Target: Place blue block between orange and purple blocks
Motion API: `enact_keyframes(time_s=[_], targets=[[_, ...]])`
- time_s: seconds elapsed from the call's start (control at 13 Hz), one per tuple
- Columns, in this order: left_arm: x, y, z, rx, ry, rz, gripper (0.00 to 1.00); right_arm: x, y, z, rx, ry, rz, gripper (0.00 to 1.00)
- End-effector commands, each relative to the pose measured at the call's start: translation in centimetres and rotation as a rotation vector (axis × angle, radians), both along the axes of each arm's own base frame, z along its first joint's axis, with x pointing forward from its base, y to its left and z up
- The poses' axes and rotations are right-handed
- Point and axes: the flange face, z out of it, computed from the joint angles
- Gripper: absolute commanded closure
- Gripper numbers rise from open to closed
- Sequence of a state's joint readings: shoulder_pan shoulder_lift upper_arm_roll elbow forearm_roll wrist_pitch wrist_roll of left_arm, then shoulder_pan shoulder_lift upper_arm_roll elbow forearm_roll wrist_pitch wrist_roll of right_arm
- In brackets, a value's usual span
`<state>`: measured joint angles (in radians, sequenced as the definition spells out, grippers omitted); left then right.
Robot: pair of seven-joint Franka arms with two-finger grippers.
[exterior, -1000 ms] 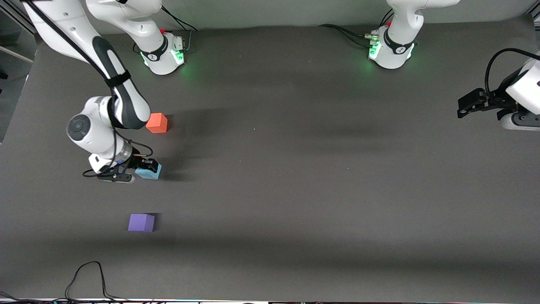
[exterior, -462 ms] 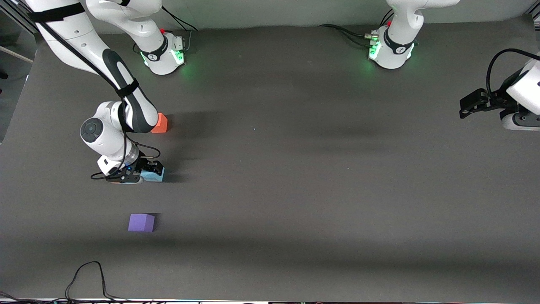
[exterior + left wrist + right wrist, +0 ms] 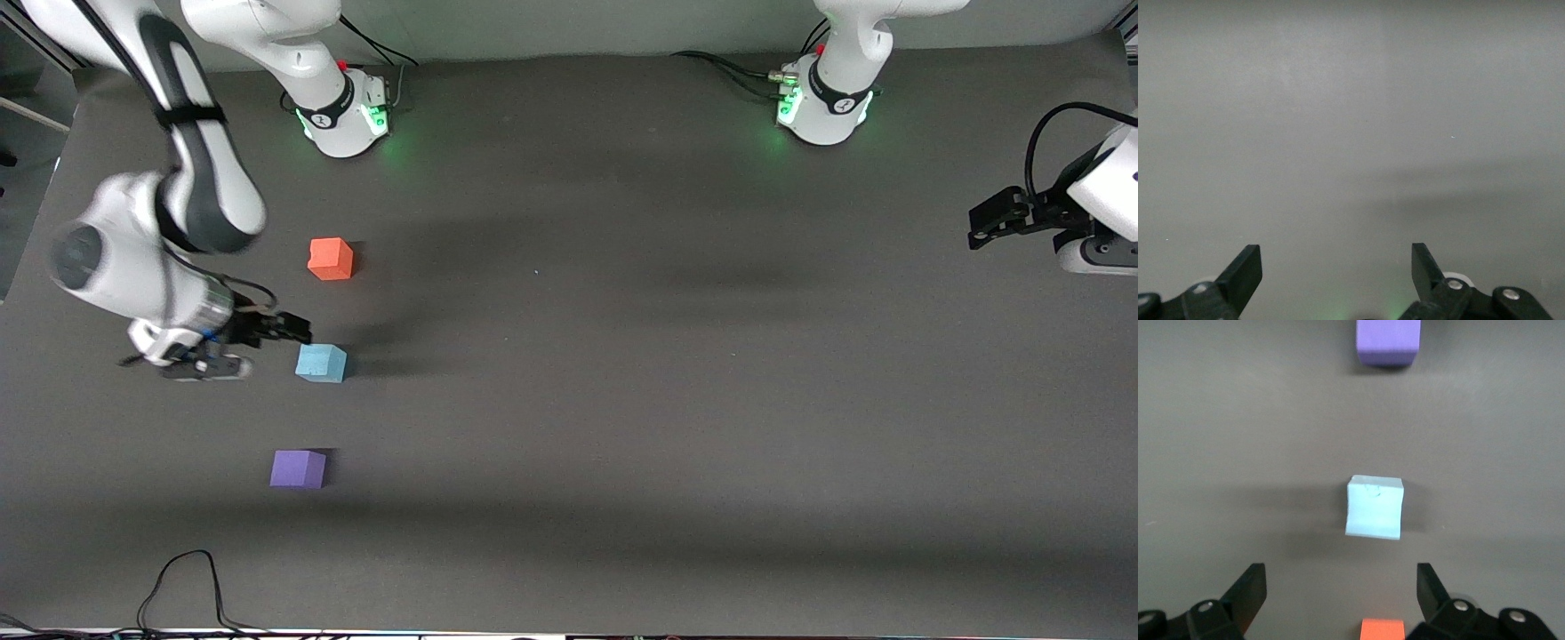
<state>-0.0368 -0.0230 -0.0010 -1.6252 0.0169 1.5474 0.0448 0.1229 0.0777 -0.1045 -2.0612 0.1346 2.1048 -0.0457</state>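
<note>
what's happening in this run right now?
The right gripper is open and empty, raised well above the light sky-blue foam cube, which sits alone on the dark grey table. That cube lies between the orange-red foam cube and the violet-purple foam cube, which is nearest the front camera. The left gripper waits open at its end of the table.

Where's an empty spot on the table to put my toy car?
The big bare stretch of table from the blue block to the left gripper is free. It's crowded where the orange block, blue block, purple block and open right gripper cluster.
</note>
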Motion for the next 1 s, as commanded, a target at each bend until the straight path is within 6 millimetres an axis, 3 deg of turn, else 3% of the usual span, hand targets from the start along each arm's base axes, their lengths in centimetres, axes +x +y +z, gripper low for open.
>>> enact_keyframes(time_s=[0.0, 0.23, 0.31, 0.62, 0.92], targets=[[0.1, -0.1, 0.5, -0.003, -0.015, -0.016, 0.00, -1.3, -1.9, 7.6, 0.027, -0.026, 0.007, 0.00], [0.1, -0.1, 0.5, -0.003, -0.015, -0.016, 0.00, -2.6, -4.3, 13.6, 0.026, -0.061, -0.019, 0.00], [0.2, -0.1, 0.4, -0.003, -0.013, -0.016, 0.00, -3.0, -3.7, 14.9, -0.006, -0.075, -0.009, 0.00], [0.2, -0.1, 0.4, -0.003, -0.015, -0.016, 0.00, -3.5, -1.4, 18.2, -0.075, -0.060, -0.024, 0.00], [0.2, -0.1, 0.4, -0.003, -0.013, -0.016, 0.00, -3.4, -1.2, 19.4, -0.071, -0.049, -0.048, 0.00]])
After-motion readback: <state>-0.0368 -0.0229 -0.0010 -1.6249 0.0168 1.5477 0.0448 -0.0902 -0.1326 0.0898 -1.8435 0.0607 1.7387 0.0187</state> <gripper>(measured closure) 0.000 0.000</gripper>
